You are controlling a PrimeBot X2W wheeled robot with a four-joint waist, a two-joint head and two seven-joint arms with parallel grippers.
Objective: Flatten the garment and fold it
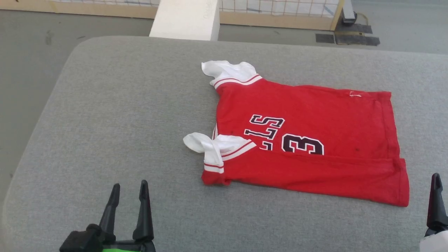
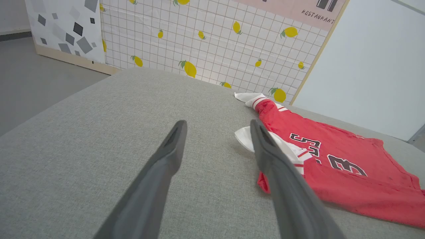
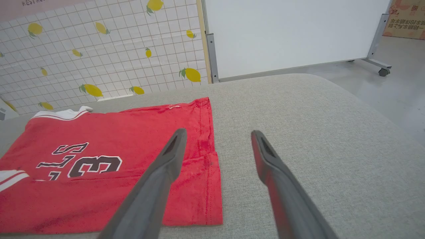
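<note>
The garment (image 1: pixel 315 115) is a red jersey-style shirt with white sleeves, black lettering and a number 3. It lies on the grey padded table (image 1: pixel 122 105), collar end to the left, with its near long edge folded over the lettering. One white sleeve (image 1: pixel 231 71) sticks out at the far left corner, another (image 1: pixel 210 145) is bunched at the near left. My left gripper (image 1: pixel 128 190) stands open at the lower left, apart from the cloth. My right gripper (image 3: pixel 217 136) is open too, just beyond the garment (image 3: pixel 99 166) hem; one finger (image 1: pixel 435 196) shows at the lower right edge. From the left wrist the garment (image 2: pixel 348 166) lies right of my left gripper (image 2: pixel 217 127).
A white block (image 1: pixel 187 19) stands on the floor behind the table. A lemon-patterned partition (image 2: pixel 215 43) and a white panel (image 3: pixel 292 33) on casters stand beyond. The table's left side and front strip are bare grey padding.
</note>
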